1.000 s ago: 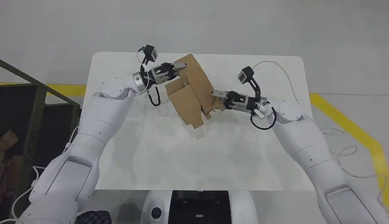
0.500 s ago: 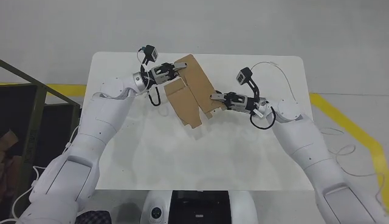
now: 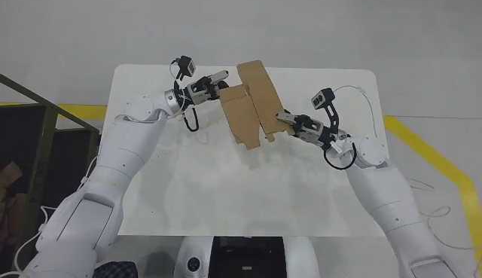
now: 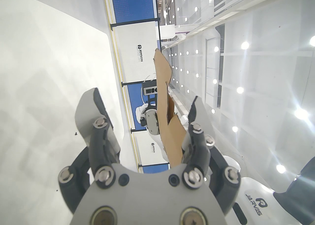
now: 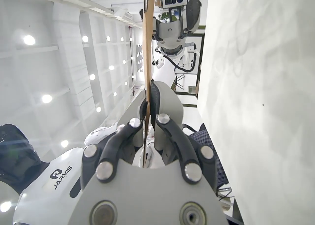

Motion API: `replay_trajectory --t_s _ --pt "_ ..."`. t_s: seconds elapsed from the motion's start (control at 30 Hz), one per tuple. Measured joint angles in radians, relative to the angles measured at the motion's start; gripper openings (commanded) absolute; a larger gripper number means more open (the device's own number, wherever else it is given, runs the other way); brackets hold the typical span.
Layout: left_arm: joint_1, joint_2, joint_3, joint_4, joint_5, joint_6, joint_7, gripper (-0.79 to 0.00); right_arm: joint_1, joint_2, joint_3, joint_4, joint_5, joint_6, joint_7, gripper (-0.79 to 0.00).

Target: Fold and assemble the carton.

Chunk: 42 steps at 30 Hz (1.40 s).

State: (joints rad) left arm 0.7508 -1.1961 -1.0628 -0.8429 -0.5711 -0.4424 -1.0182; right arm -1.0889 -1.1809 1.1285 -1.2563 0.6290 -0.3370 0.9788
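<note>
Step in hand, likely: spreading the flat carton (image 3: 252, 101) between both arms. To do it well, close the left gripper (image 4: 145, 96) on its flap before any pull, hold the right pinch firm, and fold along the creases without twisting.

The right gripper (image 5: 147, 97) has its fingers clamped on the carton's edge. The left fingers are spread, with the flap between them and lying against one finger. The carton is held up off the table (image 3: 226, 195), near the middle of the far edge.
</note>
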Motion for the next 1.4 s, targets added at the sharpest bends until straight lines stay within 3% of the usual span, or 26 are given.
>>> replay_trajectory --t_s 0.4,0.83,1.4 --pt "0.0 0.0 0.0 0.0 0.0 0.0 0.0 0.0 -0.32 0.024 0.096 -0.398 -0.232 0.071 -0.441 -0.785" --pt "0.0 0.0 0.0 0.0 0.0 0.0 0.0 0.0 -0.379 -0.006 -0.001 -0.498 -0.376 0.17 -0.787 -0.785" --pt "0.0 0.0 0.0 0.0 0.0 0.0 0.0 0.0 -0.371 -0.011 -0.023 -0.498 -0.395 0.175 -0.803 -0.785"
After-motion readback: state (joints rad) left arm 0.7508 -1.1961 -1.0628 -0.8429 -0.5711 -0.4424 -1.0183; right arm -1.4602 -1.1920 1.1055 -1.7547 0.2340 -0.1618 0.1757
